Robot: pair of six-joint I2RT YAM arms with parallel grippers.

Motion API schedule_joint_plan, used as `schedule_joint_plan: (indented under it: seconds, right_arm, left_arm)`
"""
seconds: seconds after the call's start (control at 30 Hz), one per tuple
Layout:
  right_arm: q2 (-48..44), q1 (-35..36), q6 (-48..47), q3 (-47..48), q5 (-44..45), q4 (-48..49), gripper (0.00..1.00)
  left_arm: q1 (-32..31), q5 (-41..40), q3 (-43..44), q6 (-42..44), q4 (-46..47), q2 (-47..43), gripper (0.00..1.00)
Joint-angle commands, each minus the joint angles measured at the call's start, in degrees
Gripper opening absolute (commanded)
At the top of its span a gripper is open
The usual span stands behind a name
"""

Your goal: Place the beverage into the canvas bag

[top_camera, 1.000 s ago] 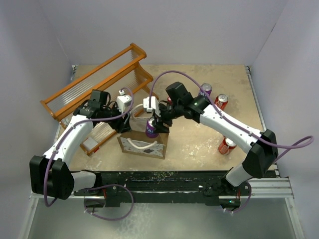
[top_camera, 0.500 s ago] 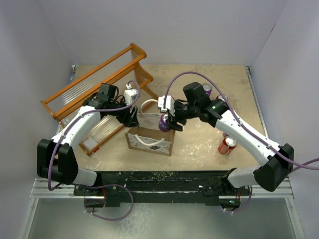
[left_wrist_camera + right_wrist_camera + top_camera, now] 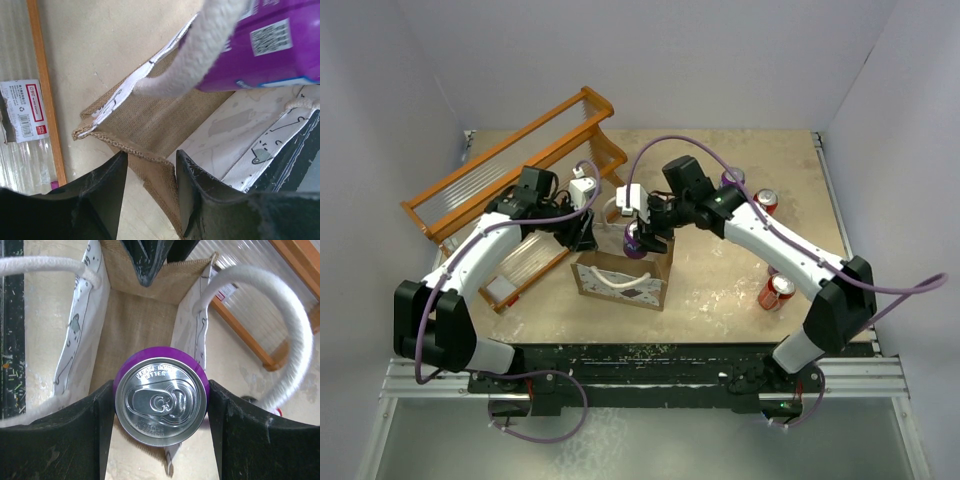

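The canvas bag [image 3: 620, 284] stands open near the table's front middle, tan with white rope handles. My right gripper [image 3: 638, 236] is shut on a purple beverage can [image 3: 635, 242] and holds it upright over the bag's mouth. In the right wrist view the can [image 3: 161, 401] sits between my fingers above the burlap inside [image 3: 135, 325]. My left gripper [image 3: 584, 232] is at the bag's left end. In the left wrist view it [image 3: 151, 156] straddles the burlap side wall [image 3: 145, 120]; the fabric touches one finger only. The can [image 3: 270, 45] and a rope handle [image 3: 200, 55] show above.
An orange wooden rack [image 3: 510, 180] lies at the back left, with a label on its clear ribbed panel. Two red cans [image 3: 777, 292] [image 3: 765, 202] and another purple can [image 3: 732, 180] stand on the right. Side walls enclose the table.
The bag slid a little right with my left gripper at its end. My right gripper swung right with the can, then back left over the bag's mouth.
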Motion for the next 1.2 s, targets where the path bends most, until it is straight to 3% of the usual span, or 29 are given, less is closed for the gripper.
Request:
schedule_joint_plan:
  seconds: [0.0,0.13,0.23,0.83,1.17]
  right_arm:
    - [1.3,1.6,0.9,4.2,-4.3,9.5,0.0]
    - [3.4,1.9,1.8,2.8,-3.1,13.9,0.0]
    - [4.1,2.0,2.6,2.0,-2.0,16.4,0.0]
    - [6.1,4.3,5.0,-2.3,2.2,25.2,0.0]
    - [8.4,6.6,8.9,-4.8,7.3,31.4,0.0]
  left_arm:
    - [-0.2,1.1,-1.7,-0.6,3.1,-2.3,0.5]
    - [0.0,-0.1,-1.9,-0.8,3.9,-3.1,0.71]
    - [0.3,-0.6,-1.9,-1.3,4.1,-4.2,0.73]
    - [1.6,1.1,-6.6,0.5,6.2,-6.3,0.19]
    - [2.5,6.7,-8.7,0.8,7.8,-7.8,0.09]
